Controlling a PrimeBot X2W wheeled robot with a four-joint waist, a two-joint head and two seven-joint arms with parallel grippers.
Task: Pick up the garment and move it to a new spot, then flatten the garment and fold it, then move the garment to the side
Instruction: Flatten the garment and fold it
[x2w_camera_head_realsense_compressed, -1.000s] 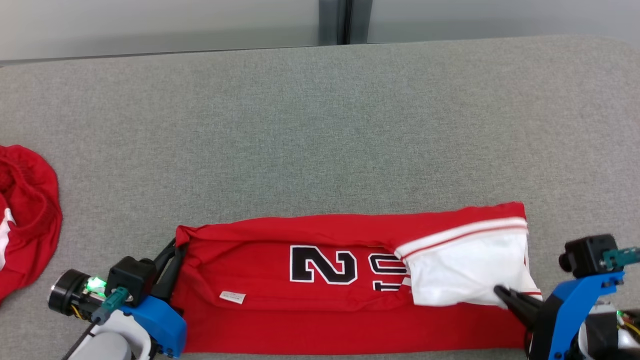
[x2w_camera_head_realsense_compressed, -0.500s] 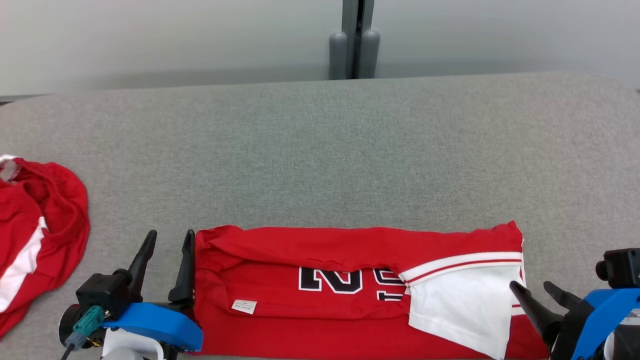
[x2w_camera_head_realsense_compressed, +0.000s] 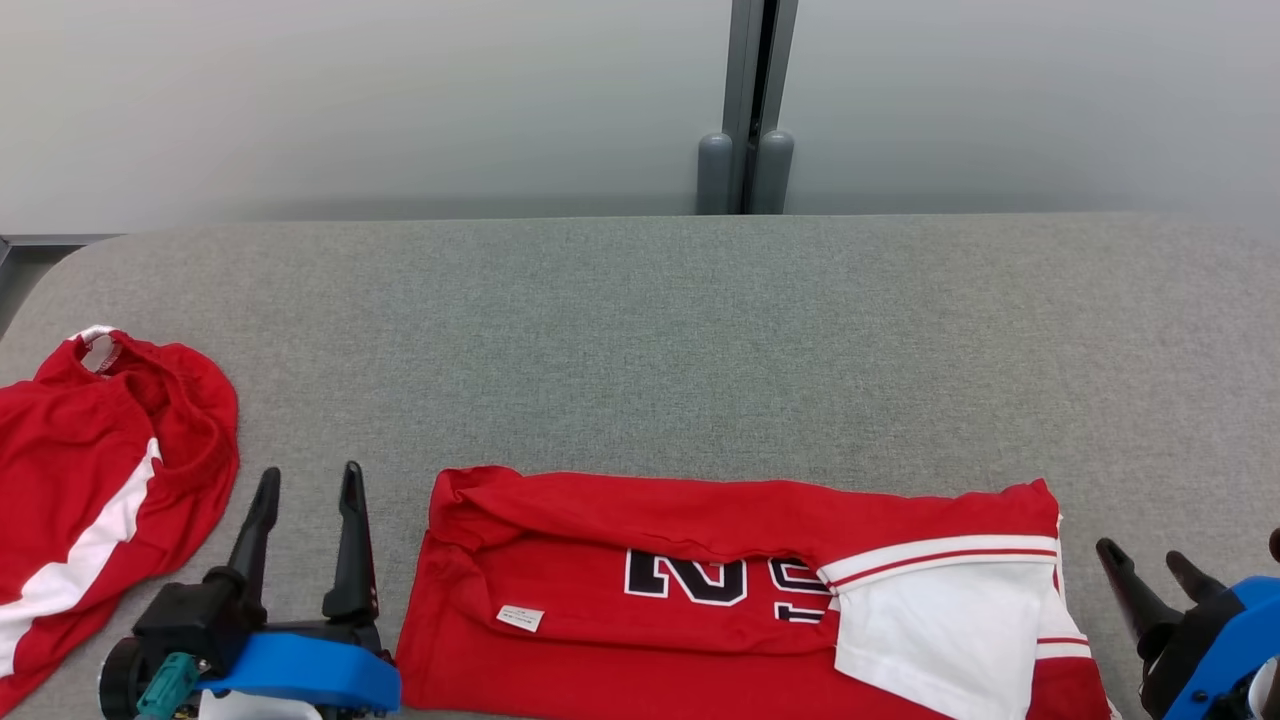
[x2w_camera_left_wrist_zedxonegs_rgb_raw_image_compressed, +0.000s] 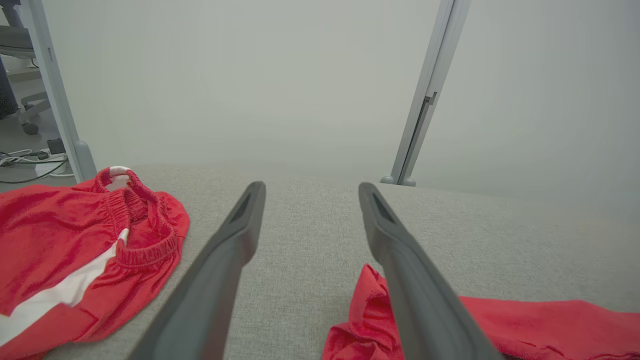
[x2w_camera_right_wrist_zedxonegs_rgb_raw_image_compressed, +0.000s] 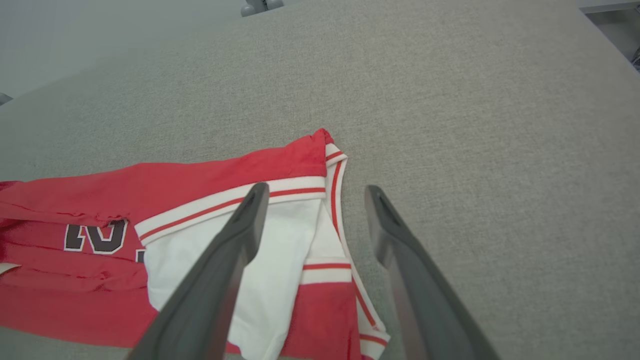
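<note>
Left tool (x2w_camera_head_realsense_compressed: 309, 472) and right tool (x2w_camera_head_realsense_compressed: 1141, 553) have released, both wide beside folded jersey (x2w_camera_head_realsense_compressed: 620, 530), red shorts (x2w_camera_head_realsense_compressed: 80, 470) heaped farther left

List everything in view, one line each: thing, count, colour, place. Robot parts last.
Jersey: one, red with a white panel and black numerals, folded at the table's near edge.
Label: one, white, on the jersey, left of the numerals.
Shorts: one, red with a white stripe, crumpled at the table's left end.
Table: one, grey fabric top, under everything.
Post: one, grey, behind the table's far edge.
Left gripper: one, dark fingers, open, between shorts and jersey.
Right gripper: one, dark fingers, open, just off the jersey's right end.
</note>
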